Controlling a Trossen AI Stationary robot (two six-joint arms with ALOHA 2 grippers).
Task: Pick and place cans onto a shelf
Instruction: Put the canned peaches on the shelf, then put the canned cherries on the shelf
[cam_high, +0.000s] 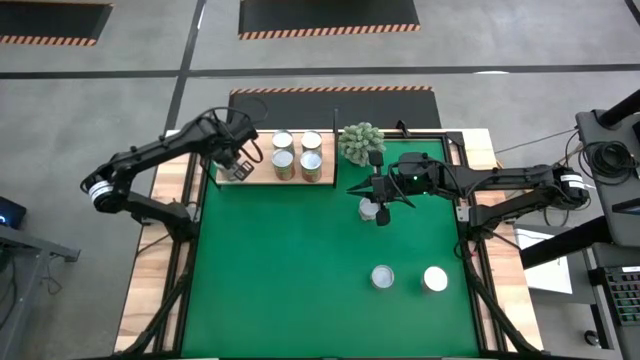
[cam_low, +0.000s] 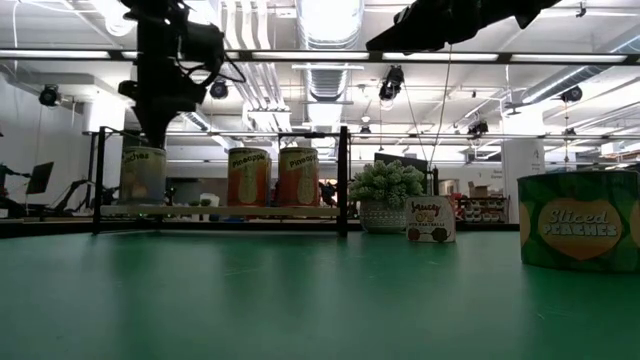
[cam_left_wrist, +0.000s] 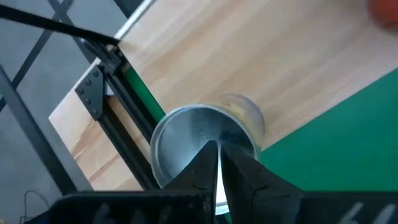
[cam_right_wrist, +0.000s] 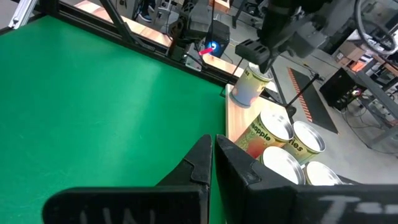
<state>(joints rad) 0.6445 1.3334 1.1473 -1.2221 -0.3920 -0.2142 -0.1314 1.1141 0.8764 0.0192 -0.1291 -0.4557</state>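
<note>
The pale wooden shelf (cam_high: 262, 180) lies along the mat's far left edge. Several cans (cam_high: 297, 152) stand on it in a block; they also show in the low view (cam_low: 272, 177) and the right wrist view (cam_right_wrist: 283, 146). One more can (cam_high: 238, 172) stands on the shelf's left end (cam_left_wrist: 205, 134). My left gripper (cam_left_wrist: 217, 149) is shut, pointing down right over that can's top. My right gripper (cam_high: 353, 189) is shut and empty, high above the mat near a small can (cam_high: 369, 209). Two cans (cam_high: 383, 276) (cam_high: 435, 279) stand on the mat near its front right. My left gripper's shut fingertips (cam_left_wrist: 208, 155) stand over the silver top (cam_left_wrist: 186, 134) of the can at the shelf's left end, coming from above. The can stands upright on the shelf. I cannot tell whether the fingertips touch the top.
A spiky grey-green plant (cam_high: 360, 142) in a pot stands at the mat's far edge, right of the shelf, close to my right arm. A black frame post (cam_low: 343, 180) rises at the shelf's right end. The green mat (cam_high: 300, 280) is bare at its front left.
</note>
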